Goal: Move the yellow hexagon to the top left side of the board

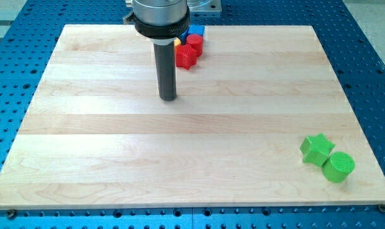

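Note:
Only a small sliver of a yellow block (177,42) shows, at the view's top centre; the rod hides the rest, so I cannot make out its shape. It sits in a tight cluster with a red star (186,58), a red cylinder (194,42) and a blue block (197,30). My tip (168,98) rests on the board below and a little left of this cluster, apart from every block.
A green star (317,148) and a green cylinder (338,167) sit touching each other near the view's bottom right corner. The wooden board (84,140) lies on a blue perforated table (370,76). The arm's grey mount (159,16) hangs over the board's top edge.

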### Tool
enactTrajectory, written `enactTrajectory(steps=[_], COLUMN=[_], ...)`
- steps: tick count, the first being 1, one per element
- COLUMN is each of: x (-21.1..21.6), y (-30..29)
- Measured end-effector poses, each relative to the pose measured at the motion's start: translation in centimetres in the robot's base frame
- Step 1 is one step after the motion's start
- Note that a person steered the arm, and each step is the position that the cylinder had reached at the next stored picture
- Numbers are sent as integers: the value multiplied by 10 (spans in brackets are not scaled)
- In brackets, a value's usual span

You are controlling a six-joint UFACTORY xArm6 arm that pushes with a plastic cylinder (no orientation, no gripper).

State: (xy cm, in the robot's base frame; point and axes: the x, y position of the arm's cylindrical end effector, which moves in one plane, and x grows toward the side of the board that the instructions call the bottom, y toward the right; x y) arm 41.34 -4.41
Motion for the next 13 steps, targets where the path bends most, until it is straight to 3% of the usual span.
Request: enactTrajectory(steps=[3, 4, 5, 8, 11, 12, 13], x=[7, 18, -6, -157, -219, -218, -177], y=[-11, 15, 68, 149, 111, 36, 21])
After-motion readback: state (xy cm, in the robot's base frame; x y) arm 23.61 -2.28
